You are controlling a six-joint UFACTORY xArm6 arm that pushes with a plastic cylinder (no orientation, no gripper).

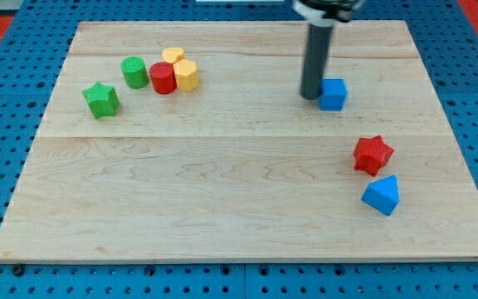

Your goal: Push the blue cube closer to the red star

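The blue cube [333,94] sits on the wooden board [222,183] in the upper right part of the view. My tip [310,96] stands right against the cube's left side. The red star [373,154] lies lower and a little to the right of the cube, with a gap of bare board between them. The rod rises from the tip out of the view's top edge.
A blue triangular block [382,195] lies just below the red star. At the upper left stand a green star [101,100], a green cylinder [134,72], a red cylinder [162,79] and two yellow blocks [186,75], [171,56] in a cluster.
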